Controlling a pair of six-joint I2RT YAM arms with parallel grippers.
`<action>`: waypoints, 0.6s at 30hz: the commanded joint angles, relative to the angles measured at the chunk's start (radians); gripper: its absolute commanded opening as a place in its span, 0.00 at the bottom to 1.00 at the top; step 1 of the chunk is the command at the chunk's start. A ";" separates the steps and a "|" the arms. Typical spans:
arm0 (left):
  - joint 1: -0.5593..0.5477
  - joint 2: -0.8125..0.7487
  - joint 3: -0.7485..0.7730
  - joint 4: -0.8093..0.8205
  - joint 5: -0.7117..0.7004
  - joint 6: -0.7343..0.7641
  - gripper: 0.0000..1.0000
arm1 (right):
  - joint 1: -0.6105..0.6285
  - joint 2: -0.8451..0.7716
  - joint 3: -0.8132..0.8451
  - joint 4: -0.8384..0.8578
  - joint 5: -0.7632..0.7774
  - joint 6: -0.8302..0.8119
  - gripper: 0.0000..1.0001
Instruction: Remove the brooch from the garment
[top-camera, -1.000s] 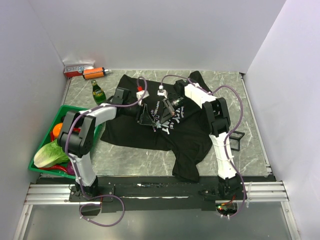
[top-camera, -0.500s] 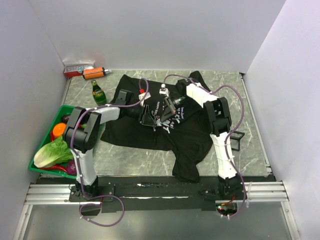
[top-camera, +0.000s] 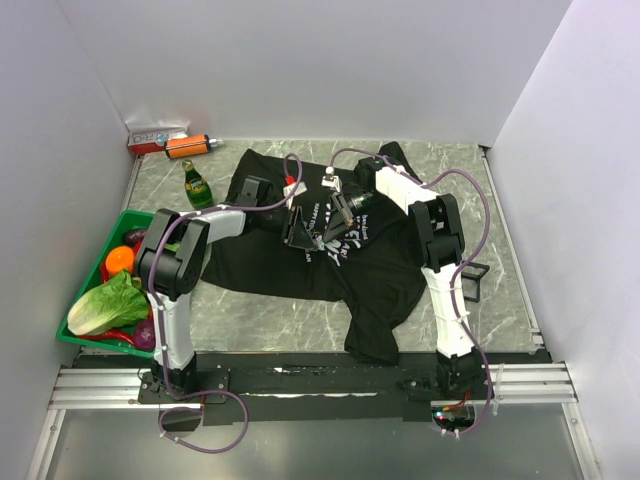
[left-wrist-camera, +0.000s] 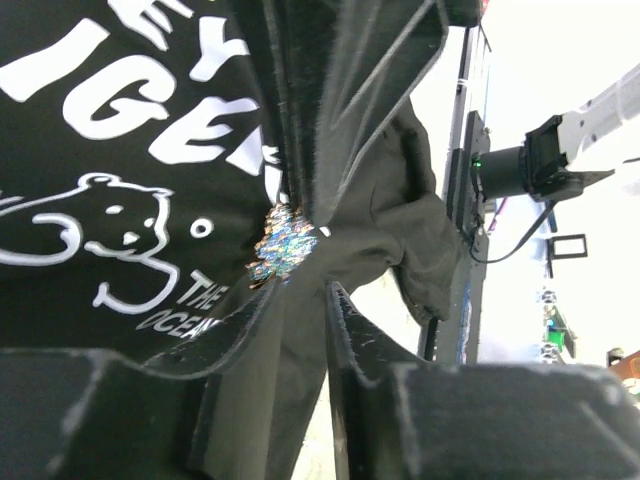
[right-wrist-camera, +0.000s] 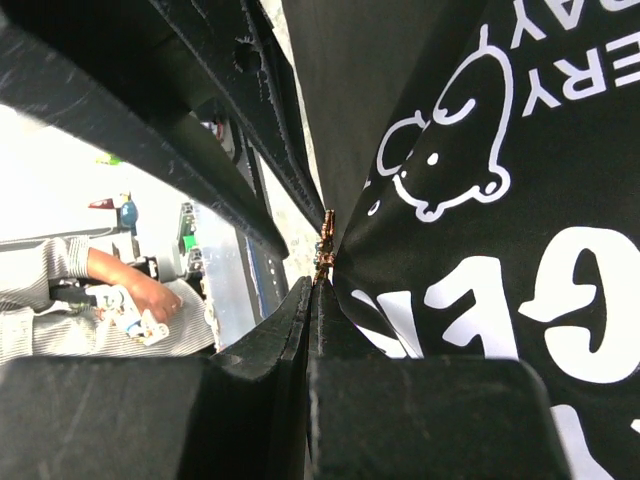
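Shirt (top-camera: 270, 275) lies on the table (top-camera: 470, 190), and both arms meet at its chest print. Right gripper (right-wrist-camera: 312, 285) is clamped tight on the edge of the glittery brooch (left-wrist-camera: 283, 243). Left gripper (left-wrist-camera: 300, 292) sits just below it, fingers a narrow gap apart, nothing between them.

Top external: fixed high behind arm bases, facing down and forward, wide over whole table (top-camera: 280, 330), garment (top-camera: 370, 285) mid-frame. Left wrist: rides left gripper (left-wrist-camera: 312, 290), sights along own fingers, very close to chest print. Right wrist: rides right gripper (right-wrist-camera: 313, 285), equally close, from opposite side. Both wrist views share brooch (left-wrist-camera: 283, 243) and bear outline (left-wrist-camera: 110, 230); overhead shows same patch small.
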 joint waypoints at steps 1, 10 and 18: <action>-0.012 0.006 0.051 0.028 0.025 0.005 0.33 | 0.004 0.014 0.017 0.013 -0.022 0.011 0.00; -0.015 0.046 0.099 0.037 0.060 -0.024 0.17 | 0.004 0.014 0.015 0.019 -0.015 0.020 0.00; -0.015 0.055 0.122 0.000 0.053 0.005 0.11 | 0.004 0.023 0.023 0.025 -0.016 0.026 0.00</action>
